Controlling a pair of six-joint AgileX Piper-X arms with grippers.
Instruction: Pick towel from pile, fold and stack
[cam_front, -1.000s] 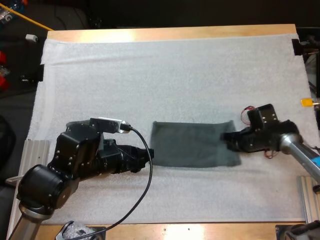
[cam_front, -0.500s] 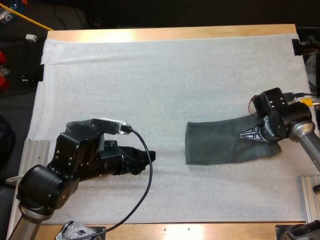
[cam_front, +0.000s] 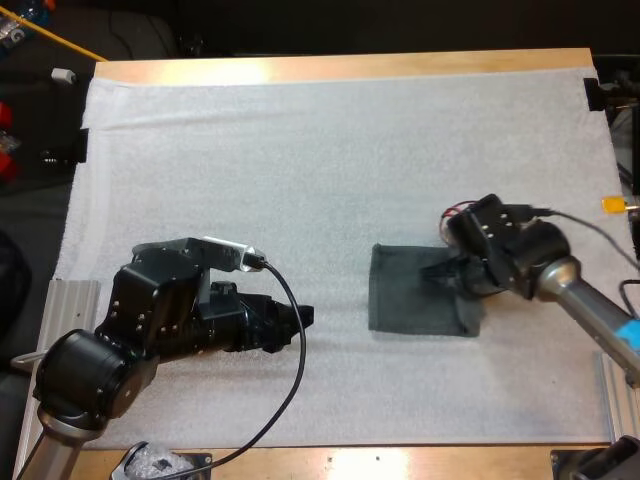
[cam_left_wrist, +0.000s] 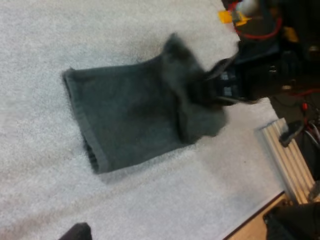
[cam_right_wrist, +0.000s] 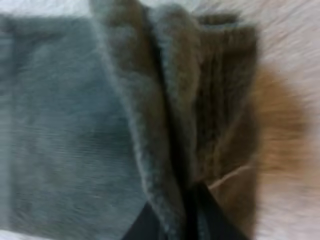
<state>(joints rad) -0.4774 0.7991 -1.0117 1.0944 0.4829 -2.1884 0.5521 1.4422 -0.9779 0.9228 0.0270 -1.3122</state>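
While my right pincer (cam_front: 452, 272) clenches the raised edge of the towel (cam_front: 405, 305) at four o'clock on the worktop (cam_front: 300, 68), I should lay it toward nine o'clock, corners matched. My left pincer (cam_front: 296, 322) is open and empty.

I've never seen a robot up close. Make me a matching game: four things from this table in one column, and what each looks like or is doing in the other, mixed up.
Things:
1. towel
2. left tool
3. right tool
4. mat

Descriptions:
A. white, spread flat
B. pinching a fold of the towel
C. dark grey-green, lying partly folded
D. over bare mat, apart from the towel

Pairs: 1-C, 2-D, 3-B, 4-A
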